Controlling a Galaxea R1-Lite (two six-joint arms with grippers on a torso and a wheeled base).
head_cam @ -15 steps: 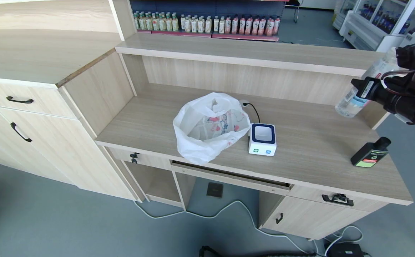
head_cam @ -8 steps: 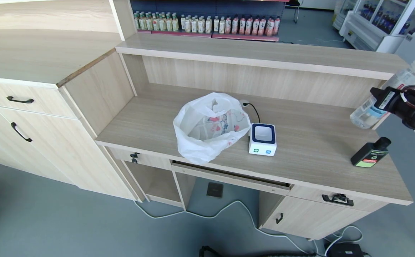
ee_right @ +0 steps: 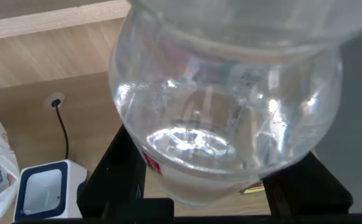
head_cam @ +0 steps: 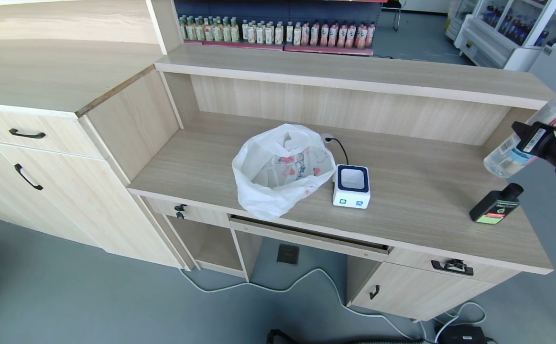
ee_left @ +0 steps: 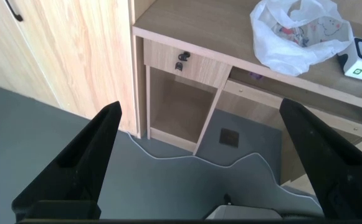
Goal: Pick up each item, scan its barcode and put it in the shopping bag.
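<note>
Closest in, the left gripper (ee_left: pixel 199 109) hangs low over the grey floor in front of the counter's open cubby, its fingers wide apart and holding nothing. The right gripper (head_cam: pixel 533 138), at the right edge of the head view, is clamped across a clear water bottle (head_cam: pixel 505 157) that tilts base-down and is carried in the air off the counter's right end, well apart from the scanner. On the counter (head_cam: pixel 426 191), a small black bottle (head_cam: pixel 495 205) lies at lower right near the front edge – untouched, by the look of it. At centre sits the white barcode scanner (head_cam: pixel 351 186), just beside the open white shopping bag (head_cam: pixel 254 196); red-printed material shows in its mouth, though whether that is goods or the bag's own print I cannot tell. So the lift and scan of the water bottle look done – its bagging remains, then the whole round for the black bottle
</note>
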